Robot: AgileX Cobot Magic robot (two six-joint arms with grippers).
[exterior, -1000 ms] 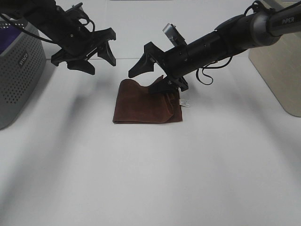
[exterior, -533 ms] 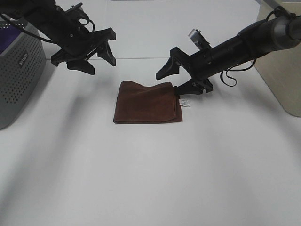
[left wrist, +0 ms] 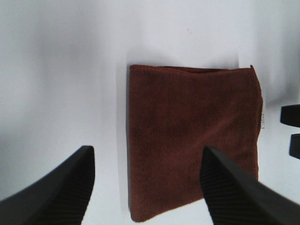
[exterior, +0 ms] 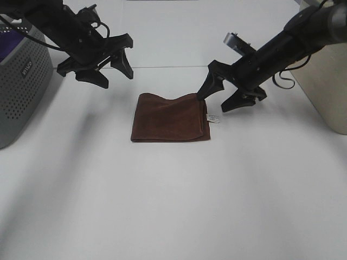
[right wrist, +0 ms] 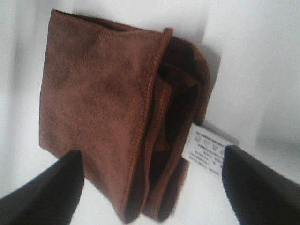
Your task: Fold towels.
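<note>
A brown towel [exterior: 169, 117] lies folded flat on the white table [exterior: 173, 195], with a white care label [exterior: 213, 118] sticking out at its right edge. It also shows in the left wrist view [left wrist: 192, 136] and the right wrist view [right wrist: 112, 112]. My right gripper [exterior: 223, 98] is open and empty, just right of the towel's far right corner. My left gripper [exterior: 108, 69] is open and empty, held above the table to the far left of the towel.
A grey perforated basket [exterior: 21, 81] stands at the left edge. A beige container [exterior: 325, 81] stands at the right edge. The table's far edge runs behind both arms.
My right gripper has let go of the towel's right edge and drawn back to the right. The raised fold has dropped flat. The left arm has barely moved.
</note>
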